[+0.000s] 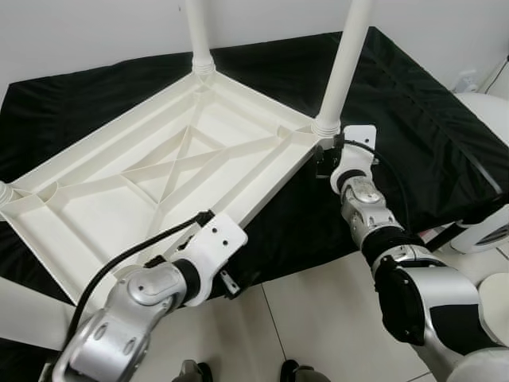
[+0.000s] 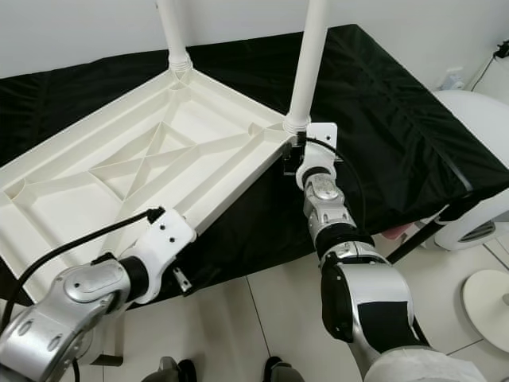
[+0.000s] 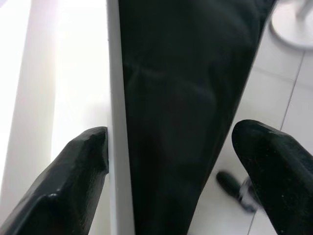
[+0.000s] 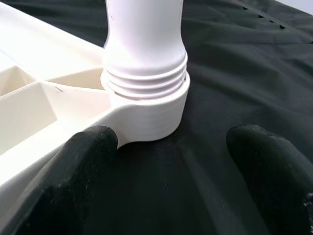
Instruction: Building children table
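One white plastic tabletop [image 1: 159, 171] lies upside down on a black cloth [image 1: 413, 119], its ribbed underside facing up with a crossed brace at the centre. Two white legs [image 1: 346, 64] stand upright in two corner sockets, one at the far corner and one at the corner nearest the right arm; a third rounded white part shows at the left edge of the left eye view (too little of it is visible to say what it is). The cloth hangs over the near edge down toward a pale tiled floor [image 1: 318, 318]. The left gripper [image 3: 176, 181] sits at the near long edge of the tabletop, fingers spread wide: one finger [image 3: 73, 181] rests against the white rim and the other stands well out over the hanging cloth, with nothing clamped between them. The right gripper [image 4: 181, 181] is just beside the socket collar [image 4: 146, 105] of the nearer leg, low over the cloth, fingers likewise spread wide and holding nothing; the threaded base of that leg is seated in the collar directly ahead of the fingers. One white round-based object [image 2: 489, 298] stands on the floor to the right, and two dark shoe tips [image 1: 242, 372] show at the bottom edge of the head views.
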Robot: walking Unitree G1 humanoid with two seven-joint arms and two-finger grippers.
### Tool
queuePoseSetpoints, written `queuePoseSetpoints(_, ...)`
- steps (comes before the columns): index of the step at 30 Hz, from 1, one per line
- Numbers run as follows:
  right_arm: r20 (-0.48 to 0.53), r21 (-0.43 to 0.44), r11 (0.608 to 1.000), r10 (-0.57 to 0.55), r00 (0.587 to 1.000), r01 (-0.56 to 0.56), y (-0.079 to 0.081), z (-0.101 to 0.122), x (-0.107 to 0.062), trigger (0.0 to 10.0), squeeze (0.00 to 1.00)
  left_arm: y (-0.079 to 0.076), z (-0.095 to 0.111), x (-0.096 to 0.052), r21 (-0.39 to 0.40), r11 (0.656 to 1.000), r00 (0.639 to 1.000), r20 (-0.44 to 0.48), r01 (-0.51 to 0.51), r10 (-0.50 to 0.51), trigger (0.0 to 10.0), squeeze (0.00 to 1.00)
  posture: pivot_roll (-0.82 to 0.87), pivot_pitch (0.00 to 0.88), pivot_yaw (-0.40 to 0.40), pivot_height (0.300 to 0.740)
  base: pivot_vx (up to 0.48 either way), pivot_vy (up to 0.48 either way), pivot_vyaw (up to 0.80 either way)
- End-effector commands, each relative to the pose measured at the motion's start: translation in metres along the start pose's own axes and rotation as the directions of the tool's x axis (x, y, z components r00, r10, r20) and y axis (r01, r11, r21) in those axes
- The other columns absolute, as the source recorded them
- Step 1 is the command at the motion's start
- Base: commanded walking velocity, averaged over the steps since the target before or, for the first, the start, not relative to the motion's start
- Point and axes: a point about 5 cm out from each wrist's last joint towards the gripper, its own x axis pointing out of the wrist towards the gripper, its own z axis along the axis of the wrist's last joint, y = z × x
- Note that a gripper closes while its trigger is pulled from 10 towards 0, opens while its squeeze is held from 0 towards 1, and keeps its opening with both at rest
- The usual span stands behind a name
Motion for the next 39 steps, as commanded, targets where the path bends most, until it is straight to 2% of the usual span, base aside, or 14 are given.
queuePoseSetpoints(1, 0.069, 0.009, 0.998, 0.069, 0.995, -0.07, 0.015, 0.009, 0.0, 10.0, 0.0, -0.008, 0.02, 0.004, 0.017, 1.0, 0.993, 0.114, 0.017, -0.019, 10.0, 0.0, 0.07, 0.213, 0.034, 0.74, 0.0, 0.0, 0.0)
queuePoseSetpoints(6, 0.1, 0.03, 0.996, 0.081, 0.992, -0.085, 0.021, 0.006, -0.004, 10.0, 0.0, 0.0, 0.027, 0.001, -0.012, 1.0, 0.986, 0.163, -0.02, 0.022, 10.0, 0.0, 0.08, 0.213, 0.028, 0.74, 0.0, 0.0, 0.0)
queuePoseSetpoints(10, 0.136, 0.039, 0.992, 0.111, 0.984, -0.118, 0.03, 0.002, -0.01, 10.0, 0.0, 0.005, 0.025, -0.001, 0.017, 1.0, 0.989, 0.149, -0.023, 0.02, 10.0, 0.0, 0.08, 0.21, 0.024, 0.74, 0.0, 0.0, 0.0)
queuePoseSetpoints(15, 0.259, 0.073, 0.973, 0.192, 0.947, -0.217, 0.044, -0.001, -0.03, 10.0, 0.0, 0.015, 0.02, -0.002, 0.017, 0.997, 0.991, 0.11, -0.075, 0.073, 10.0, 0.0, 0.07, 0.208, 0.019, 0.74, 0.0, 0.0, 0.0)
queuePoseSetpoints(16, 0.34, 0.092, 0.959, 0.224, 0.913, -0.269, 0.047, -0.004, -0.055, 10.0, 0.0, 0.019, 0.016, 0.0, 0.002, 0.993, 0.99, 0.083, -0.116, 0.115, 10.0, 0.0, 0.05, 0.2, 0.015, 0.74, 0.0, 0.0, 0.0)
queuePoseSetpoints(19, 0.34, 0.092, 0.959, 0.224, 0.913, -0.269, 0.047, -0.004, -0.055, 10.0, 0.0, 0.019, 0.016, 0.0, 0.002, 0.993, 0.99, 0.083, -0.116, 0.115, 10.0, 0.0, 0.05, 0.2, 0.015, 0.74, 0.0, 0.0, 0.0)
queuePoseSetpoints(21, 0.358, 0.097, 0.955, 0.228, 0.906, -0.279, 0.046, -0.005, -0.063, 10.0, 0.0, 0.02, 0.015, 0.001, -0.004, 0.992, 0.989, 0.075, -0.128, 0.128, 10.0, 0.0, 0.05, 0.2, 0.015, 0.74, 0.0, 0.0, 0.0)
queuePoseSetpoints(22, 0.375, 0.085, 0.956, 0.231, 0.898, -0.281, 0.044, -0.006, -0.076, 10.0, 0.0, 0.023, 0.01, 0.004, -0.013, 0.988, 0.988, 0.036, -0.151, 0.151, 10.0, 0.0, 0.03, 0.187, 0.015, 0.74, 0.0, 0.0, 0.0)
queuePoseSetpoints(25, 0.375, 0.085, 0.956, 0.231, 0.898, -0.281, 0.044, -0.006, -0.076, 10.0, 0.0, 0.023, 0.01, 0.004, -0.013, 0.988, 0.988, 0.036, -0.151, 0.151, 10.0, 0.0, 0.03, 0.187, 0.015, 0.74, 0.0, 0.0, 0.0)
queuePoseSetpoints(26, 0.39, 0.077, 0.958, 0.226, 0.893, -0.276, 0.04, -0.006, -0.087, 10.0, 0.0, 0.025, 0.005, 0.009, -0.016, 0.984, 0.985, 0.0, -0.175, 0.175, 10.0, 0.0, 0.01, 0.177, 0.018, 0.74, 0.0, 0.0, 0.0)
queuePoseSetpoints(27, 0.39, 0.077, 0.958, 0.226, 0.893, -0.276, 0.04, -0.006, -0.087, 10.0, 0.0, 0.025, 0.005, 0.009, -0.016, 0.984, 0.985, 0.0, -0.175, 0.175, 10.0, 0.0, 0.01, 0.177, 0.018, 0.74, 0.0, 0.0, 0.0)
queuePoseSetpoints(29, 0.421, 0.046, 0.972, 0.192, 0.887, -0.233, 0.026, 0.001, -0.1, 10.0, 0.0, 0.03, -0.004, 0.019, -0.009, 0.979, 0.976, -0.082, -0.203, 0.202, 10.0, 0.0, -0.02, 0.159, 0.026, 0.74, 0.0, 0.0, 0.0)
queuePoseSetpoints(36, 0.459, 0.034, 0.982, 0.148, 0.876, -0.184, 0.012, 0.015, -0.104, 10.0, 0.0, 0.039, -0.013, 0.028, 0.02, 0.965, 0.948, -0.184, -0.262, 0.261, 10.0, 0.0, -0.04, 0.142, 0.031, 0.74, 0.0, 0.0, 0.0)
queuePoseSetpoints(39, 0.459, 0.031, 0.982, 0.151, 0.875, -0.186, 0.011, 0.017, -0.107, 10.0, 0.0, 0.04, -0.013, 0.03, 0.026, 0.96, 0.943, -0.183, -0.278, 0.278, 10.0, 0.0, -0.04, 0.138, 0.027, 0.74, 0.0, 0.0, 0.0)
